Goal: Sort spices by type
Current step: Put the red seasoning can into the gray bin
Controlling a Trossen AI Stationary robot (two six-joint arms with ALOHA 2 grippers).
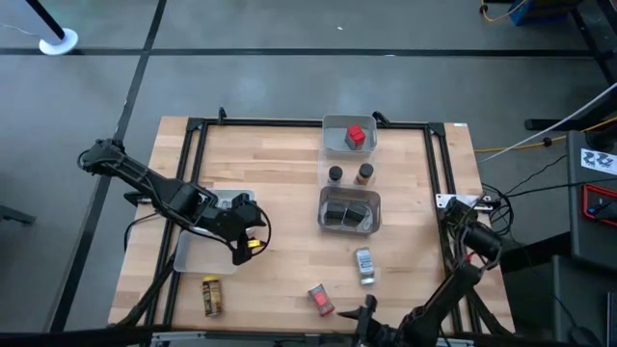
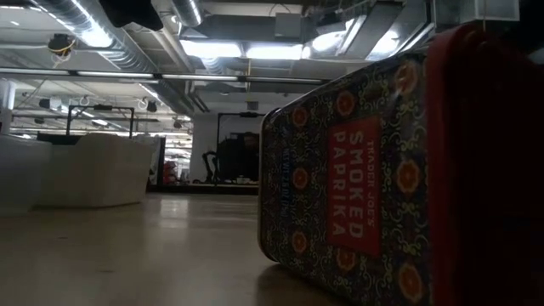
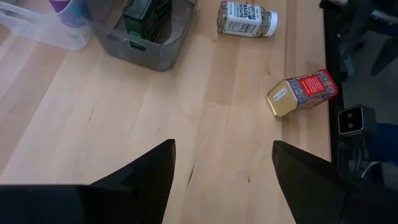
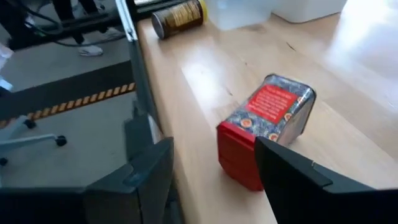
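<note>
Red-capped paprika tin (image 4: 268,129) lies before the released right tool (image 4: 208,171); left tool (image 3: 224,168) released.

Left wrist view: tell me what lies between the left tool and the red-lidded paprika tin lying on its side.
Only bare wooden tabletop separates the open left tool from the patterned red-lidded paprika tin; the left wrist view shows it.

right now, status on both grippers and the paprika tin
Left gripper open, empty, over bare table. Right gripper open, at the front edge beside the smoked paprika tin, tin lying on its side. Nothing in between.
</note>
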